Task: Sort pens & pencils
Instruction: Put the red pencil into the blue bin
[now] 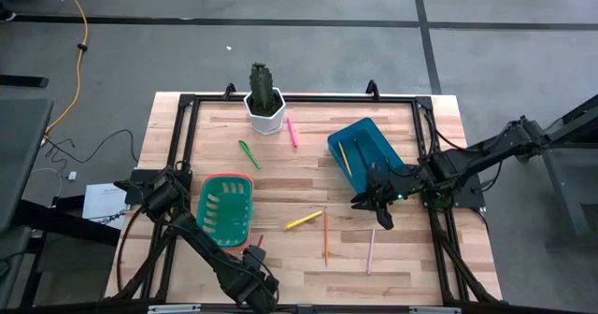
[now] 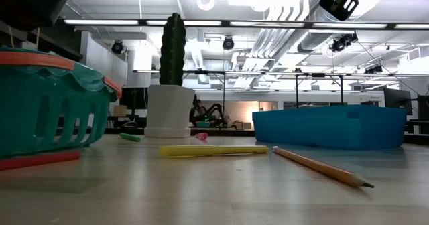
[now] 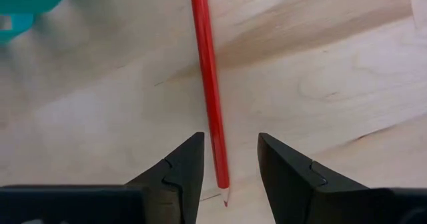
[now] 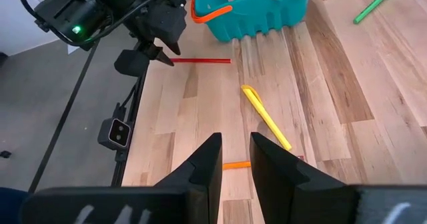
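Observation:
A red pencil [image 3: 212, 84] lies flat on the wooden table near its front edge, beside the teal basket [image 1: 226, 209]. My left gripper [image 3: 230, 164] points down over the pencil's sharpened end, open, one finger on either side without touching it. My right gripper [image 4: 235, 159] hangs above the table near the blue bin [image 1: 366, 150], its fingers a little apart with nothing between them. A yellow pen [image 1: 304, 221], an orange pencil [image 1: 325, 237] and a salmon pencil [image 1: 371, 250] lie on the table's middle. A green pen [image 1: 249, 153] and a pink pen [image 1: 291, 132] lie farther back. A yellow pencil [image 1: 344, 155] lies in the bin.
A cactus in a white pot [image 1: 264, 99] stands at the table's far edge. A black frame [image 1: 187, 127] runs around the table. Bare wood shows between the basket and the bin.

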{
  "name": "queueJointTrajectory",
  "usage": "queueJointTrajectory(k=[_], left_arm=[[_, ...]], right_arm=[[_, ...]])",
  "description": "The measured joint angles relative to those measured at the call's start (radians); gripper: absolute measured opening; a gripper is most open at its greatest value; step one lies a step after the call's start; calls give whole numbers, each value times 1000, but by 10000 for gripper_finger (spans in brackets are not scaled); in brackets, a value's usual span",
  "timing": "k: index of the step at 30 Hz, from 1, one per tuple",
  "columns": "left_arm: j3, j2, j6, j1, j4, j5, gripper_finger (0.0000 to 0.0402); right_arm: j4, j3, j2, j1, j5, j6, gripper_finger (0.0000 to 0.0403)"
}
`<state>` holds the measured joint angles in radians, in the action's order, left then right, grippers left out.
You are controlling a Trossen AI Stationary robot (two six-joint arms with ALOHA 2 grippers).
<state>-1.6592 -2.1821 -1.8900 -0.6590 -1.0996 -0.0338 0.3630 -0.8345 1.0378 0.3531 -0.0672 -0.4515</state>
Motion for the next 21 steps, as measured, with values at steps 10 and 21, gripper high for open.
queueJointTrajectory(k=[10,21], left_arm=[[0,1,0,0,4,0,104],[0,2,12,-2,47,-5,42]], right_arm=[[0,0,0,0,6,5,69],[0,0,0,0,6,14,69]])
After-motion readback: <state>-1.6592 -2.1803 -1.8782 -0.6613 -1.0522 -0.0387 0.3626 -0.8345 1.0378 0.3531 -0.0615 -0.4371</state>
